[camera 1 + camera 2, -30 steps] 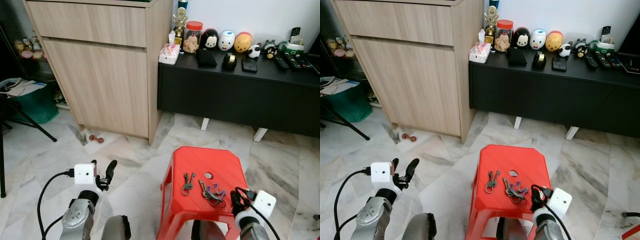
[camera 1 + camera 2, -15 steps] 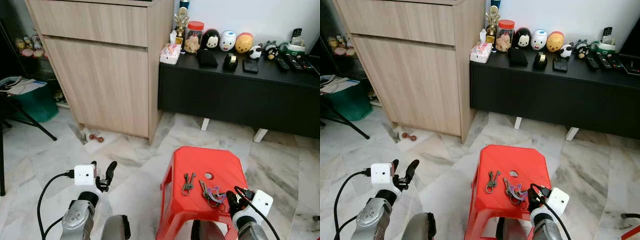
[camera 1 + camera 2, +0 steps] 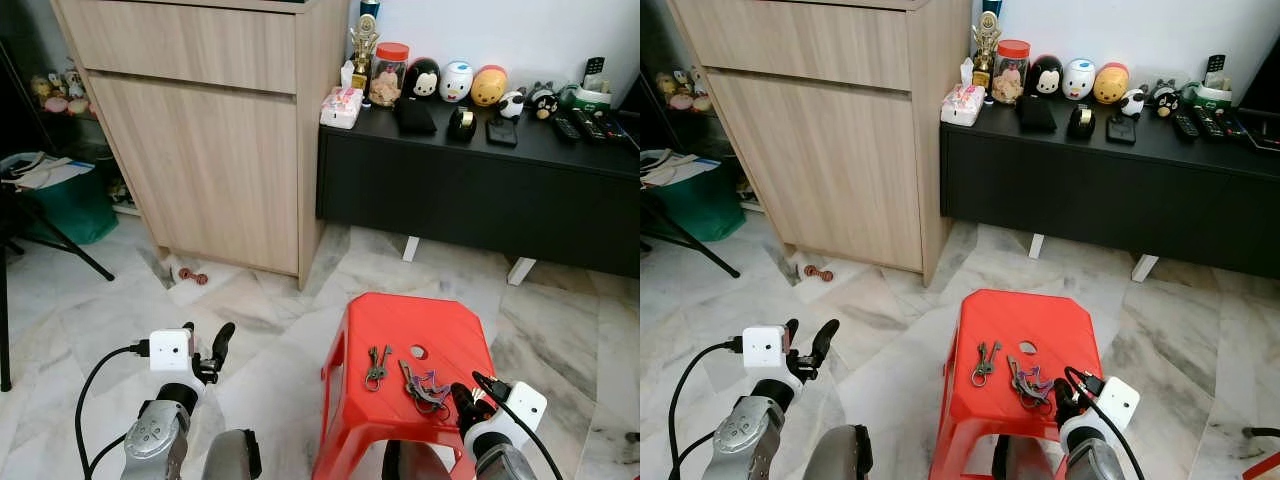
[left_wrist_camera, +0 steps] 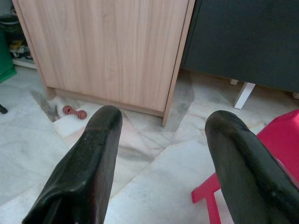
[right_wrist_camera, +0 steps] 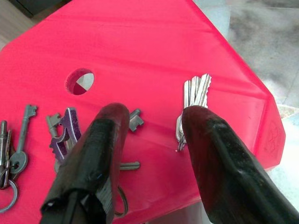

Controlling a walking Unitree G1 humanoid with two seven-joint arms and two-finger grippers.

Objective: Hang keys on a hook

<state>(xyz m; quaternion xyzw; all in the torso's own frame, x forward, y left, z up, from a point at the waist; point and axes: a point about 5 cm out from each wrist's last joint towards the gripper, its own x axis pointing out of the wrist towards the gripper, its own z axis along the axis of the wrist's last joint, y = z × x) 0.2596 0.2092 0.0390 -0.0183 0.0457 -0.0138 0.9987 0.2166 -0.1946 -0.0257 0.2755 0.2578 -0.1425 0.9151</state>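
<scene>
Three key bunches (image 3: 377, 365) on stool (image 3: 440, 325), right gripper (image 5: 154, 140) wide over 4 o'clock bunch (image 5: 60, 140); risk of pinching only one key.

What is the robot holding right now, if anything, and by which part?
Nothing. The right gripper is open above the keys on the red stool, not touching them; the left gripper is open over the floor.

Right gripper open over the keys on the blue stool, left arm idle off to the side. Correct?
Not quite: the stool is red, not blue, as the right wrist view shows. The rest holds: the right gripper is open over the keys, and the left gripper idles off to the side.
</scene>
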